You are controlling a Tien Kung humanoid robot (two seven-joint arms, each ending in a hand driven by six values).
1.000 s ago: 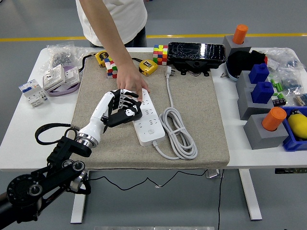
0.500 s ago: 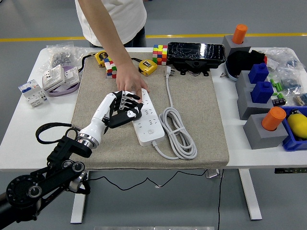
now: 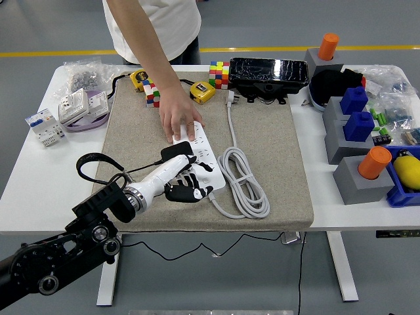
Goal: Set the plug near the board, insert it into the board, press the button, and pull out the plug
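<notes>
Left hand, fingers curled, lies on white board; black plug beside. Person's hand presses board's far end. Coiled cable right.

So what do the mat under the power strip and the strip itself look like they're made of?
The mat looks like woven fabric or felt: beige-grey, matte, with a speckled, coarse texture and no shine. The power strip looks like hard moulded plastic: plain white, smooth, with crisp socket holes. Its coiled cable looks rubbery or PVC-sheathed, light grey and smooth, judging by its soft loops.
</notes>
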